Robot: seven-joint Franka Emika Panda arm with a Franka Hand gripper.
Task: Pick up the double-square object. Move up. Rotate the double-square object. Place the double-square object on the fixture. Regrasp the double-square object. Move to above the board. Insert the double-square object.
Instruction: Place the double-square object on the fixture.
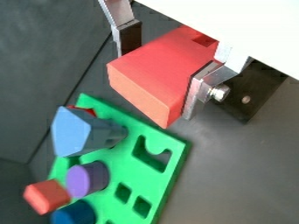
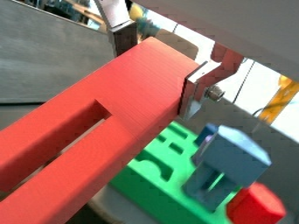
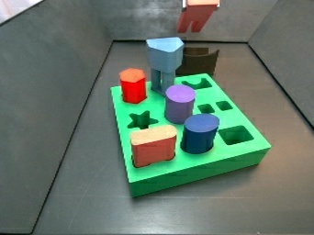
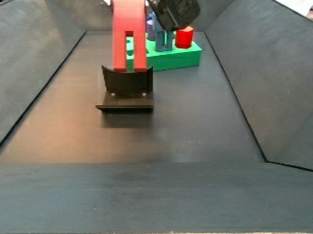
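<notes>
Claw [image 2: 158,63] around tilted double-square object [image 4: 127,37]

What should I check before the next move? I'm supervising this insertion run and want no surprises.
1. Grip: the gripper has its fingers closed on the double-square object: ok.
2. Object clear of floor: it hangs tilted above the fixture; whether it touches it: cannot tell.
3. Position over the board: not yet above it: not ok.
4. Board holes: several pegs stand in it, some holes open: ok.
5. Matching hole identified: cannot tell.
</notes>
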